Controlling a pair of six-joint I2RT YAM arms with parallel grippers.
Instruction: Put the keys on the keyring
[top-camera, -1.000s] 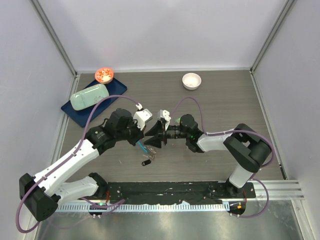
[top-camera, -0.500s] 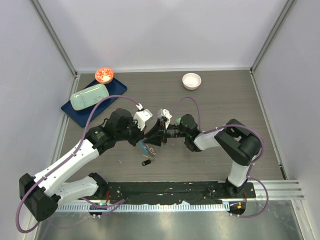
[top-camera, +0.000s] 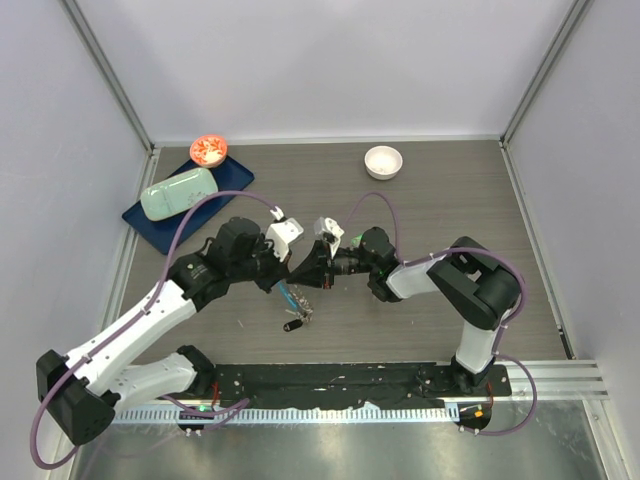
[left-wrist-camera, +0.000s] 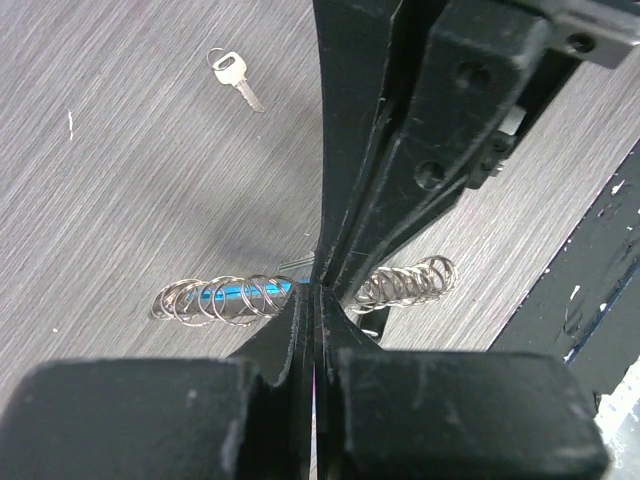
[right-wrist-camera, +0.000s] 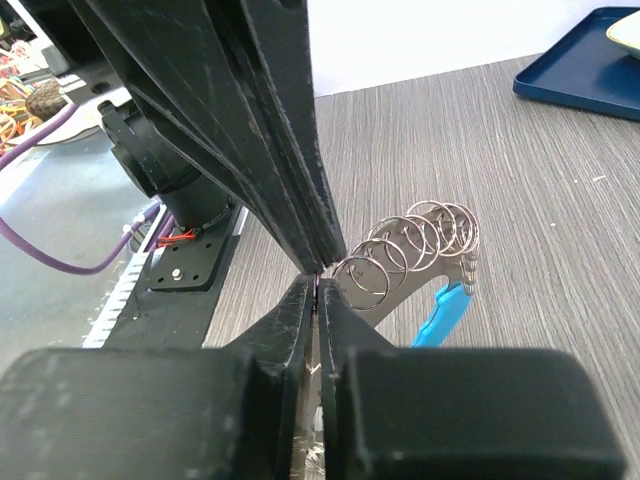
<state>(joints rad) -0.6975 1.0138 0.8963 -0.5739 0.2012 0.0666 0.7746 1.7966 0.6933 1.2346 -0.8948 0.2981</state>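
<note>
Robot: Moved since a second ago: my right arm's elbow is folded in toward the middle. My right gripper (right-wrist-camera: 316, 288), then spread wide, is now drawn together.

Checker: Items, largest first?

Robot: Table (top-camera: 450, 190), grey wood grain. Blue tray (top-camera: 145, 215), far left corner, bearing a mint case (top-camera: 178, 193). White bowl (top-camera: 383, 161), far side, well apart from my arms.

Checker: Grippers?

Robot: Left gripper (left-wrist-camera: 316, 300), pressed tight, pinching the keyring (left-wrist-camera: 225, 298). Right gripper, tip to tip with it, only a slit between its fingers. Whether it nips a ring, I cannot tell.

Checker: Task items?

Robot: Keyring, a coil of silvery loops with a light-blue strip (right-wrist-camera: 440, 315) dangling, hangs where my fingertips meet. Black-headed key (top-camera: 292, 324), on the table just nearer my bases. Silver key (left-wrist-camera: 236, 78), lying flat, apart from the keyring.
</note>
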